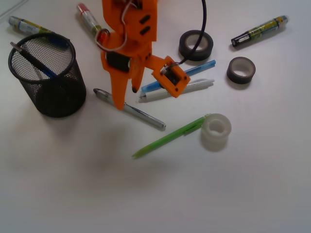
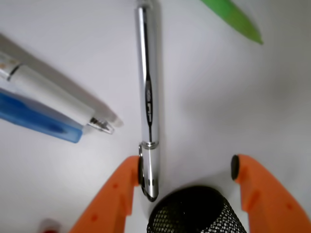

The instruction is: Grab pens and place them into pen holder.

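Note:
My orange gripper [image 1: 126, 98] is open and stands low over the table, its jaws either side of the near end of the silver-white pen [image 1: 131, 109]. In the wrist view the gripper [image 2: 187, 168] has its left pad above that silver pen [image 2: 147, 97], and the right pad is well clear. The black mesh pen holder [image 1: 48, 77] stands upright at the left with a dark navy pen [image 1: 26, 53] leaning inside; its rim [image 2: 194, 191] shows below the jaws. The light blue pen [image 1: 194, 70], white pen [image 1: 194, 86] and lime green pen [image 1: 170, 136] lie on the table to the right.
Two dark tape rolls [image 1: 195, 44] [image 1: 241, 69] and a white tape roll [image 1: 215, 131] lie to the right. Fat markers lie at the back: a red-capped one [image 1: 91, 22], a black-capped one [image 1: 257, 31], and one behind the holder [image 1: 26, 25].

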Motion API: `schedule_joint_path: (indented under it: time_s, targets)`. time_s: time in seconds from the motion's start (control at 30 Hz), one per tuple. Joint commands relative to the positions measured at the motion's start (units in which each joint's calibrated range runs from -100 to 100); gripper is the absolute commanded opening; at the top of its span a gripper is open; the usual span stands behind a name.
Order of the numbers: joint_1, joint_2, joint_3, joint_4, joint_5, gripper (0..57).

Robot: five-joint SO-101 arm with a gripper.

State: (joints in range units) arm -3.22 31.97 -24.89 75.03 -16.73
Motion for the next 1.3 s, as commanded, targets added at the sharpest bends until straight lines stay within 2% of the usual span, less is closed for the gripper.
schedule_joint_path:
  time_s: [0.0,0.37,0.53,0.6,0.87,1.03,1.27]
  targets:
    - [-0.9,1.7,-4.4,1.5,-0.3,21.2]
    - [-2.7,6.7,-4.6,2.3,-2.1,20.9]
    - [-2.4,7.8,-4.5,2.1,-2.1,12.8]
    - [-2.3,9.0,-4.3,1.0,-2.1,11.6]
    - [-1.5,12.4,-8.1,1.9,-2.8,12.0]
    - [-1.5,11.9,-8.7,2.1,-3.8,19.6]
    - [-1.6,9.6,-13.4,4.9,-4.0,20.4]
